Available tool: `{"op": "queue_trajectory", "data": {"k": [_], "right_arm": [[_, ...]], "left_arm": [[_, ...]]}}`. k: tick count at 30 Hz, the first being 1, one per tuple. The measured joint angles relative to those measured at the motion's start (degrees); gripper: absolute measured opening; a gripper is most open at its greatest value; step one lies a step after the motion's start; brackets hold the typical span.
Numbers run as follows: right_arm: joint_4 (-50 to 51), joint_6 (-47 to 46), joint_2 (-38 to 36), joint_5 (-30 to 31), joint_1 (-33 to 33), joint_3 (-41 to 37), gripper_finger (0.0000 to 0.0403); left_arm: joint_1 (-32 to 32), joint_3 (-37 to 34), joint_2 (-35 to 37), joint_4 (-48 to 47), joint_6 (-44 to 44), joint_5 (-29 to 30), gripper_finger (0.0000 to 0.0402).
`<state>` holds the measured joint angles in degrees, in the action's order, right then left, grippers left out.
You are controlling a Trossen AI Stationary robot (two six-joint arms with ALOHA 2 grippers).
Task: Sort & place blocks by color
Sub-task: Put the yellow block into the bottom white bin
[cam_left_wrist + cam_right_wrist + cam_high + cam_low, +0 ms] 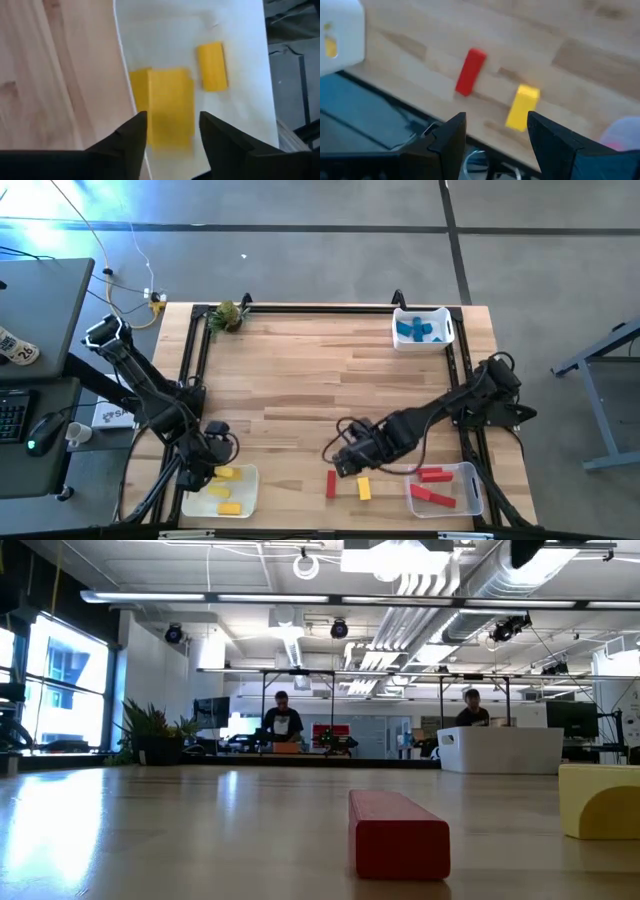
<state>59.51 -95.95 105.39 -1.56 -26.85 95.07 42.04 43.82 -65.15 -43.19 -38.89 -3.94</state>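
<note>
My left gripper (203,456) (172,125) hangs open over the white bin (250,492) at the near left. A blurred yellow block (170,107) shows in the gap just past its fingertips, over the bin floor. More yellow blocks (218,491) (212,66) lie in that bin. My right gripper (347,460) (496,125) is open, above the table near its front edge. Just past it a red block (331,483) (470,71) and a yellow block (364,488) (522,107) lie flat on the wood. The low view shows the red block (398,832) and the yellow block (600,800) up close. My left gripper's fingers (135,132) stand on either side of the blurred yellow block's long sides (152,115), coming from above. Whether they touch it, I cannot tell.
A clear bin (470,488) at the near right holds red blocks (432,475). A white bin (447,330) at the far right holds blue blocks (415,330). A green leafy clump (228,315) sits at the far left corner. Black rails (195,360) frame the table.
</note>
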Motion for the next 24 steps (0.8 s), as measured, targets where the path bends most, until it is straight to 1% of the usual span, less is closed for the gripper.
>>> {"op": "queue_trajectory", "data": {"k": [3,7,14,18,24], "right_arm": [[0.2,-2.9,0.9,0.1,-1.9,0.0,0.0197],[0.0,-5.8,2.1,0.0,-3.4,0.0,0.0197],[-2.1,-11.2,4.5,-0.1,-5.9,0.0,0.0197],[-2.7,-14.9,6.2,-0.2,-7.0,0.0,0.0197],[-2.6,-17.2,9.2,-0.2,-8.1,0.0,0.0197]], "left_arm": [[0.0,0.0,-0.5,1.6,-0.1,-1.0,0.0185],[0.0,0.0,-1.4,2.5,-0.2,-2.1,0.0191],[-1.7,0.0,-1.2,2.3,-1.5,-4.4,0.0182],[-3.1,0.4,-0.4,1.1,-1.9,-4.4,0.0175],[-5.4,1.7,0.0,0.8,1.1,-4.4,0.0172]]}}
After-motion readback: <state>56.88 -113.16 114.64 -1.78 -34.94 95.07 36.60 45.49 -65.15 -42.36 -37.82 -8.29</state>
